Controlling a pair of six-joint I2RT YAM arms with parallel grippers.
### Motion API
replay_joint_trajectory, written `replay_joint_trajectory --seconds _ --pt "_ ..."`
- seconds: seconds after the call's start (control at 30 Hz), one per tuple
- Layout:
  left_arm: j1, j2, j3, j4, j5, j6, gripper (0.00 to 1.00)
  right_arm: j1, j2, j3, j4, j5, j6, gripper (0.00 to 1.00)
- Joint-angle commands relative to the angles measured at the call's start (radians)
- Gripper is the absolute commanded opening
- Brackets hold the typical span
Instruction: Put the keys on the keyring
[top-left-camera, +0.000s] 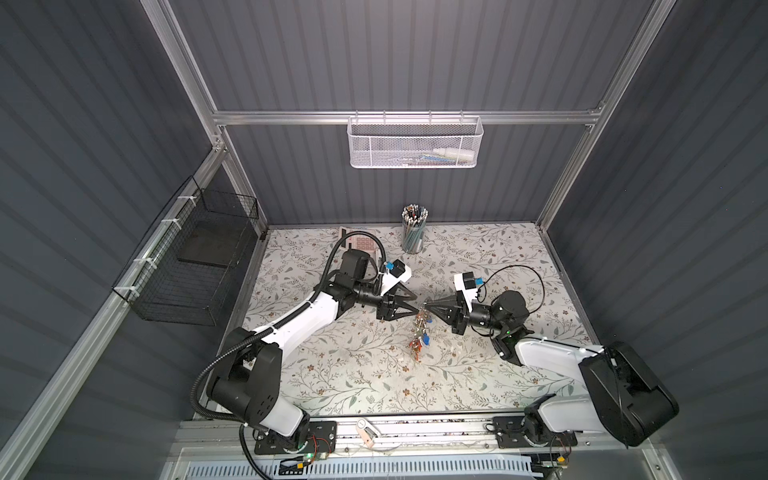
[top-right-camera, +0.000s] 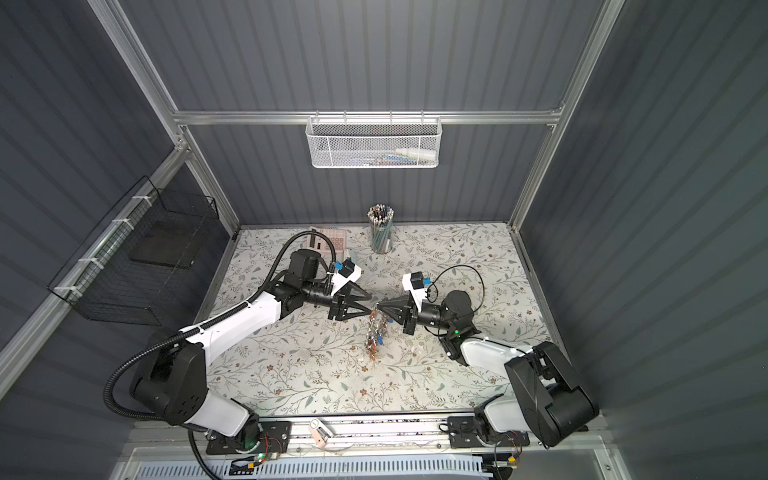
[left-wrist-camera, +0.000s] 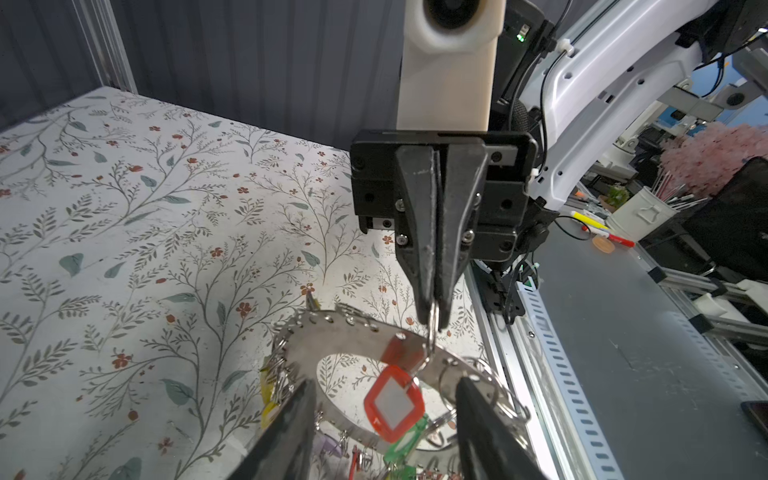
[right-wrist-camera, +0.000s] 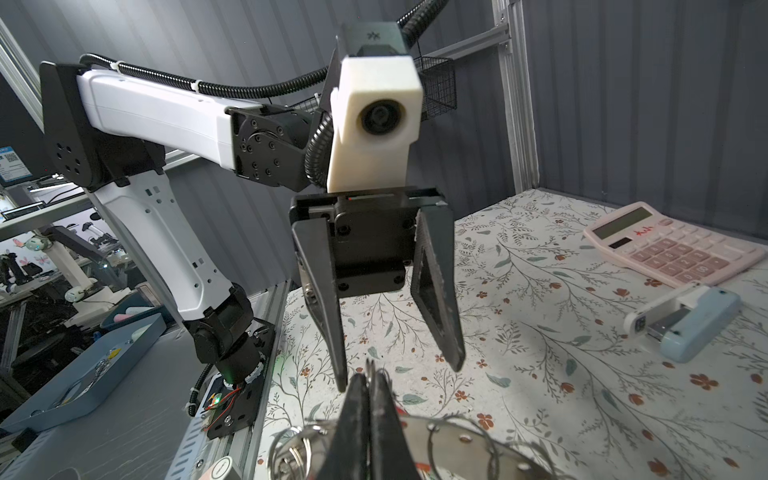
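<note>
Keys: a cluster on coloured tags, hanging over the middle of the floral table. In both top views it shows only as a glinting string, its long axis running from the meeting gripper tips toward the table's near edge. Keyring: clearest in the left wrist view, a flat grey disc held tilted, its holed rim highest under the right gripper, the tabletop visible through its centre hole. A red tag and a green tag dangle across it. Right gripper: jaws pressed together on a small split ring threaded at the keyring's rim. Left gripper: jaws standing apart and gripping nothing, tips just short of the right gripper, a gap best seen in the right wrist view. Both arms reach in from the near rail, wrists level, grippers nose to nose. Behind: stapler (right wrist view only), calculator, pencil cup.
</note>
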Motion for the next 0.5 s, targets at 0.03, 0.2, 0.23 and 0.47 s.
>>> replay_joint_trajectory --seconds 0.03,0.2,0.23,0.47 --pt "-0.006 0.025 0.052 -0.065 0.071 0.047 0.48 0.005 -0.002 0.011 0.072 -0.008 0.007 0.0" --pt "-0.014 0.042 0.066 -0.1 0.089 0.069 0.42 0.005 0.004 0.013 0.073 -0.009 0.008 0.0" --pt "-0.014 0.044 0.068 -0.106 0.09 0.071 0.41 0.005 0.006 0.013 0.074 -0.009 0.007 0.0" --pt "-0.019 0.062 0.087 -0.131 0.098 0.081 0.31 0.005 0.009 0.014 0.074 -0.009 0.008 0.0"
